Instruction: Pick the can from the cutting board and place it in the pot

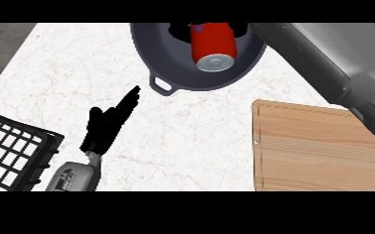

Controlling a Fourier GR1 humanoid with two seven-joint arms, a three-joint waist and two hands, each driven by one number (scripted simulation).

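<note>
The red can [212,44] with a silver end is held tilted over the dark grey pot [150,54] at the top of the head view. My right hand [238,29] shows only as black fingers on both sides of the can's far end, curled round it; the rest is hidden behind the can. Its grey forearm [322,59] runs down to the right edge. The wooden cutting board [315,148] lies bare at the lower right. My left hand [108,126] rests open on the counter at the lower left, fingers straight and pointing toward the pot's handle [162,85].
A black wire rack [18,153] sits at the lower left edge, beside my left forearm. White marble counter [198,139] stretches between the left hand and the cutting board.
</note>
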